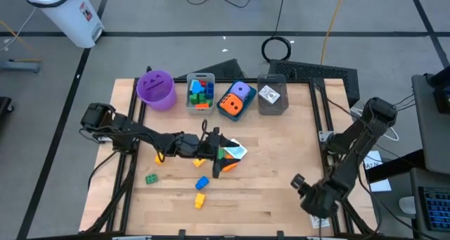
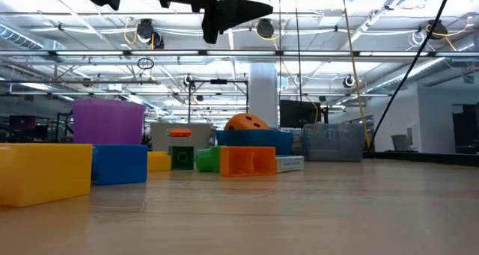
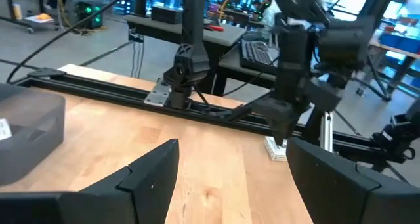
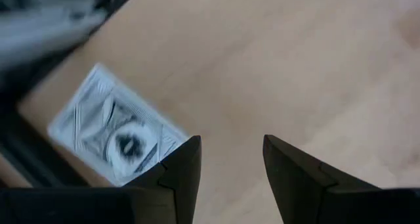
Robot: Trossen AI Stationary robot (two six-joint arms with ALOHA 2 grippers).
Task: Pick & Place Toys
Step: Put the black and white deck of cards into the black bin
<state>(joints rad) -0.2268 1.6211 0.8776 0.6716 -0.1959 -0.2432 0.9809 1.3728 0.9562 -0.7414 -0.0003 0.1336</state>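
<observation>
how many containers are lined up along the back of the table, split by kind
cups: 1, the purple cup
bins: 3, the clear bin, the blue bin and the grey bin
total: 4

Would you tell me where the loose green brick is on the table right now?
In the high view the green brick lies alone on the table's left part, under the left arm, left of the blue brick and the yellow brick.
</observation>
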